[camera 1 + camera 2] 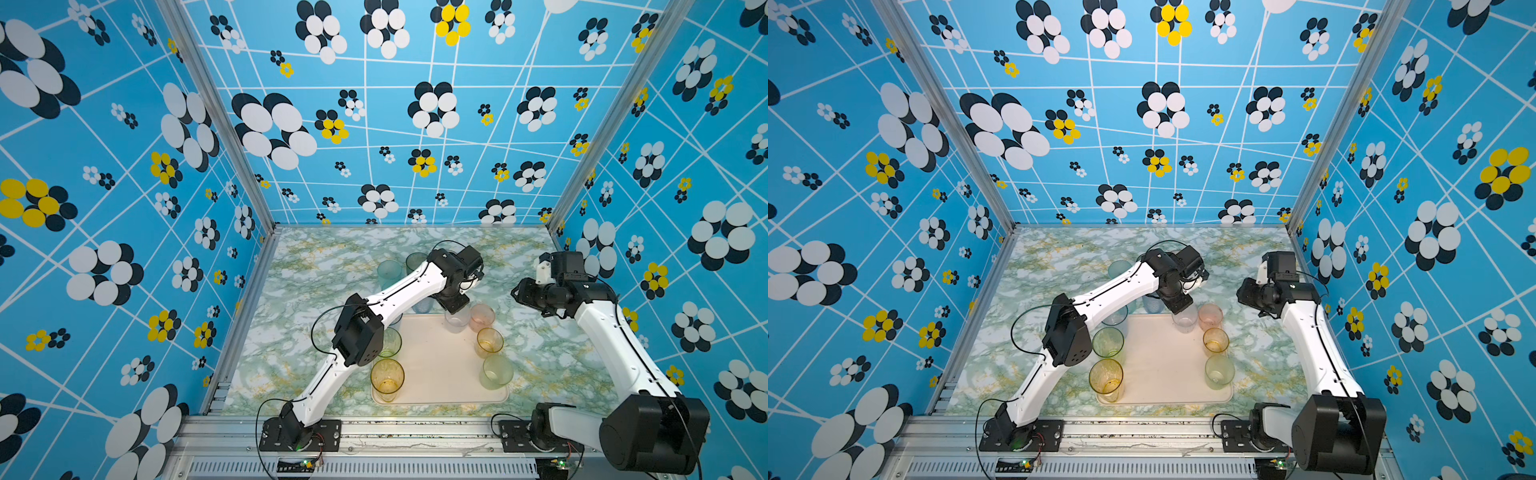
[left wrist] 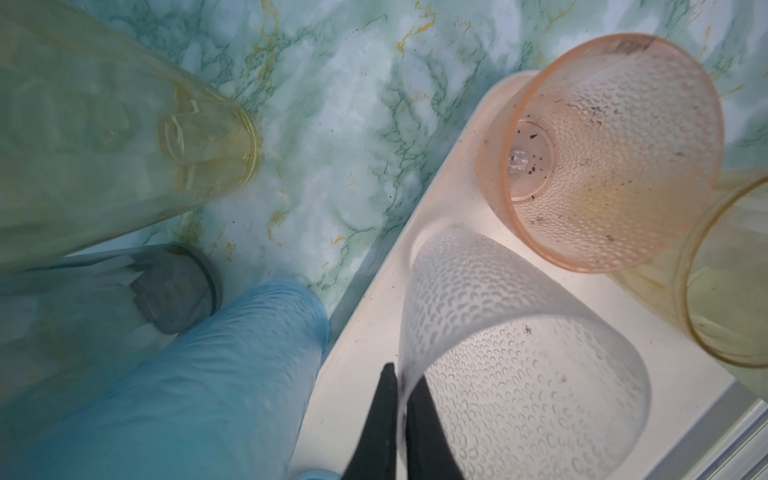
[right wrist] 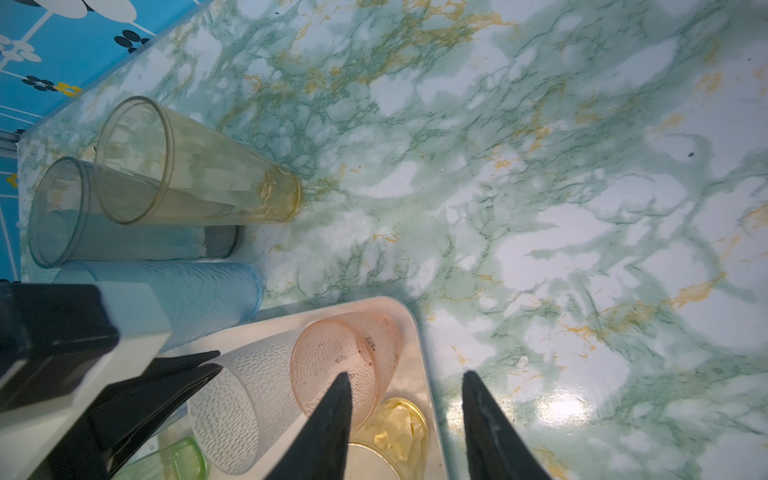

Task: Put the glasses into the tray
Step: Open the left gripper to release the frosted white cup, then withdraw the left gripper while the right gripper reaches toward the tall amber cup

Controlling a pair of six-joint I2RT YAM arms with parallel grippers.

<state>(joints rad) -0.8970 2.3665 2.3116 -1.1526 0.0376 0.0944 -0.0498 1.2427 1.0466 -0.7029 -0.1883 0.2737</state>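
Along the left edge of the large cream-white rectangular tray [image 1: 436, 374] stand a tall amber translucent tumbler [image 1: 387, 380] and a tall green tumbler [image 1: 391, 341]. Beyond the tray's far-left corner, a tall blue tumbler [image 2: 187, 395] and a tall grey tumbler [image 2: 174, 286] stand on the marbled table [image 1: 316, 266]. My left jaws pinch the rim of the short clear dimpled tumbler [image 2: 519, 374], upright at the tray's far edge, just beside the short pink tumbler [image 1: 482, 316]. A short orange tumbler [image 1: 489, 341] and a short pale-green tumbler [image 1: 496, 372] line the tray's right edge. My right jaws hang spread and empty, beyond the tray's far-right corner.
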